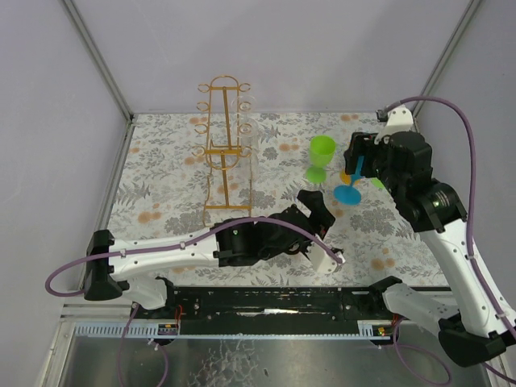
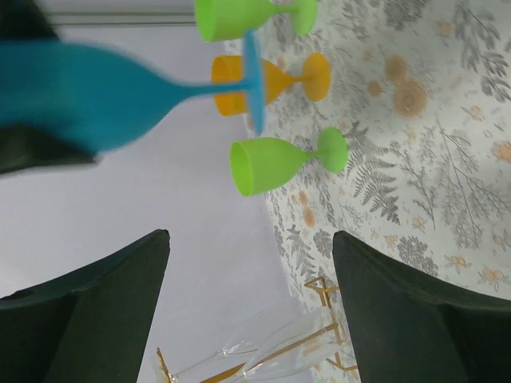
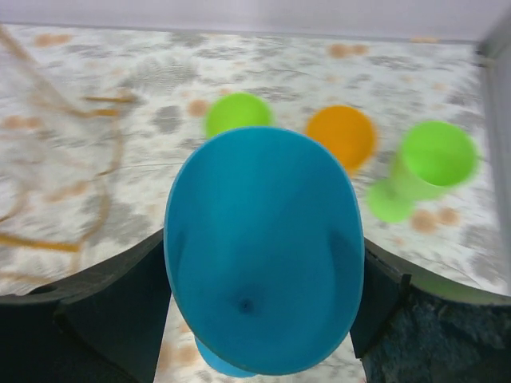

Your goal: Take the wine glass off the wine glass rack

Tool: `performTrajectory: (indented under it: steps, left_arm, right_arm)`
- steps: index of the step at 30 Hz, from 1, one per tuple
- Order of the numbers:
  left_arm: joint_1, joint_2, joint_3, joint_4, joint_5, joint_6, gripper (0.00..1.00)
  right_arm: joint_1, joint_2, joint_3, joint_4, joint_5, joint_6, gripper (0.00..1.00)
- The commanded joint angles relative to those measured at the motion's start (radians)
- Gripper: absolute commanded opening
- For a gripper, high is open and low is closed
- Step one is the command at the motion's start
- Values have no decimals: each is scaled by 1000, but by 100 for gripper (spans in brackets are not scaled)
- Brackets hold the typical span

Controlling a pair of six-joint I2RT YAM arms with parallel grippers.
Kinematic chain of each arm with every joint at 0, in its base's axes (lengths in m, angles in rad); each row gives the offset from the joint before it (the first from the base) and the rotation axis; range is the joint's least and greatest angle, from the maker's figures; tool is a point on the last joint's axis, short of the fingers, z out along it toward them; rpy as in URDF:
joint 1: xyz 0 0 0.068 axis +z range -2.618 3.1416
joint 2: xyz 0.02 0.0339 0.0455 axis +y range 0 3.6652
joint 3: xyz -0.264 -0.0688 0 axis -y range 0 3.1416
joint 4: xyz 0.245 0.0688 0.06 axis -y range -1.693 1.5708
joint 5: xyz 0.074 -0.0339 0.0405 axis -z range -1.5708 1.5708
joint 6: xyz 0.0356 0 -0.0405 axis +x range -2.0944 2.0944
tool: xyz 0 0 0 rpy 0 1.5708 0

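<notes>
The gold wire wine glass rack stands at the back left of the table, with clear wine glasses hanging from its hooks; it also shows low in the left wrist view as the rack with clear glasses. My right gripper is shut on the bowl of a blue wine glass, away from the rack. The blue glass's foot is in the air, well above the table. My left gripper is open and empty, to the left of the blue wine glass.
A green glass stands left of the blue one, an orange glass behind it, and another green glass to its right. White walls close the floral table on three sides.
</notes>
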Motion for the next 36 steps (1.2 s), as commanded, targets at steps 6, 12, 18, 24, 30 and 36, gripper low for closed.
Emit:
performTrajectory:
  steps: [6,12,18,24,30,36]
  left_arm:
    - [45,4,272,98,42,-212,94]
    - [81,5,415,103,80,-355,100]
    - [163,1,528,126,104,-509,100]
    - [261,-21,585,138,130,-660,100]
    - [306,-47,568,135,143,-718,100]
    - [325,-73,540,135,141,-722,100]
  right_arm:
    - [4,-113,-369,284,513,-131,75]
    - [4,-159,-552,467,632,-91,78]
    - [-59,-149,-683,666,658,-88,79]
    - [-202,-121,-767,774,594,-13,79]
    - [-262,-73,-884,965,608,-24,80]
    - [-290,-7,-1008,1211,596,-87,81]
